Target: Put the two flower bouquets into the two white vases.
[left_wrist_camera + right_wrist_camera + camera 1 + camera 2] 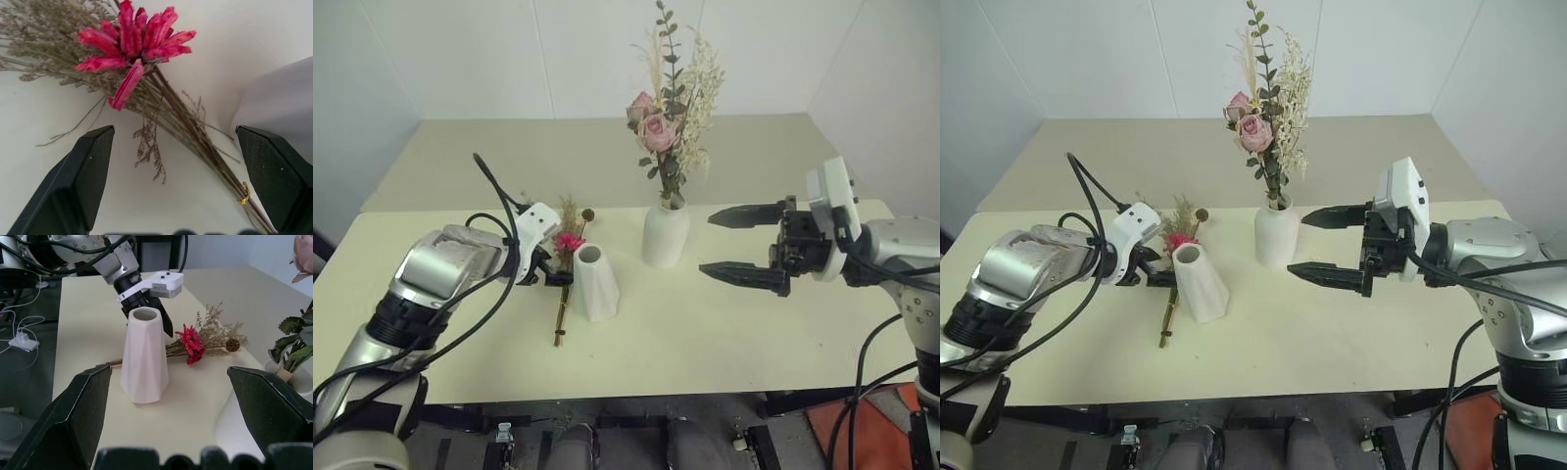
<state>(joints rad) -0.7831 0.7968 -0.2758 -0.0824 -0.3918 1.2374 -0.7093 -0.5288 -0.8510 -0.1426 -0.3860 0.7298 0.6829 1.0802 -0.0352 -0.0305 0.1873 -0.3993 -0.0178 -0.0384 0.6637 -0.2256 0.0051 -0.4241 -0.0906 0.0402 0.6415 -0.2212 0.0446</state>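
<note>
White walls stand behind the cream table (pixel 724 352). At the frame's centre, the round vase (pixel 665 235) holds the rose bouquet (pixel 668 122). Left of it, the cone vase (pixel 594 282) looks empty. Beside it the magenta bouquet (pixel 567 269) lies flat. The left gripper (pixel 171 161) straddles its stems, wide open, holding nothing. At right, the right gripper (pixel 744 245) gapes empty over bare table.

Bare-walled test room, cables (pixel 19 340) on floor
</note>
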